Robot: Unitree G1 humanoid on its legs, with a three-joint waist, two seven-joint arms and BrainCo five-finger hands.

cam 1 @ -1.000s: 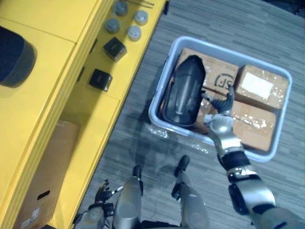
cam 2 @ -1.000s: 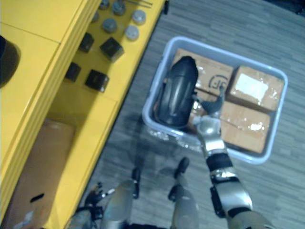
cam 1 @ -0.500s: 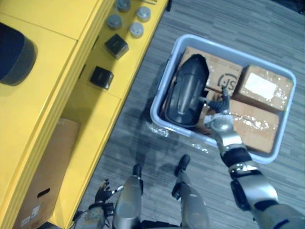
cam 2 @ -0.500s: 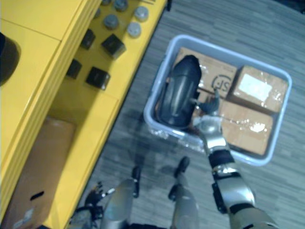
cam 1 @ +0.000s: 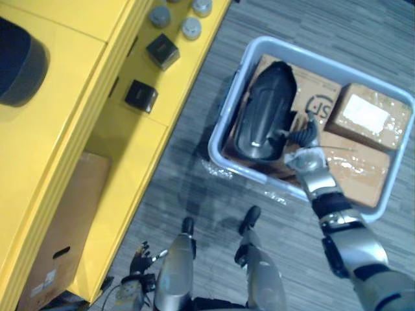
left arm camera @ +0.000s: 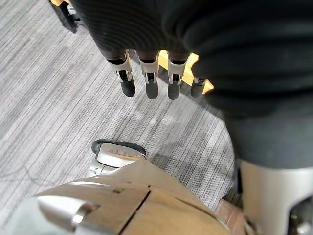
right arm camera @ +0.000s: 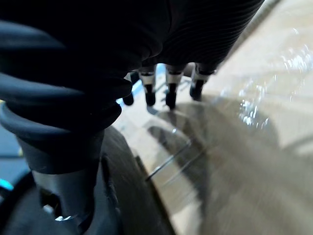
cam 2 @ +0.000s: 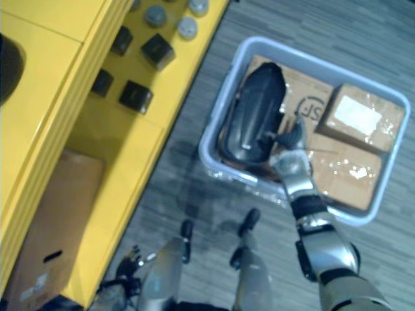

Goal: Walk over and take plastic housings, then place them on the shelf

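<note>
- Progress: I judge the task barely begun. I am standing at the grey bin [cam 1: 226,111] on the floor, and the dark plastic housing [cam 1: 264,113] lies inside it, on the side nearest the yellow shelf [cam 1: 123,139], resting on the cardboard boxes [cam 1: 366,116] that fill the bin's bottom.
- Not yet done: the housing is not gripped or lifted, and nothing of it has reached the shelf. The shelf, just beside the bin, carries black cubes [cam 1: 141,96] and grey round pieces [cam 1: 190,27].
- Left to do, as I see it: close on the housing, lift it clear of the bin's wall, carry it across and set it down on the shelf.
- My right hand [cam 1: 303,148] is inside the bin, just beside the housing's near end. Its fingers [right arm camera: 170,95] are stretched out straight over a cardboard box, and the thumb points toward the housing. I cannot tell whether the thumb touches it. The hand is released and grasps nothing.
- My left hand [left arm camera: 150,84] hangs low, well apart from the bin, fingers relaxed and straight above the floor, holding nothing.
</note>
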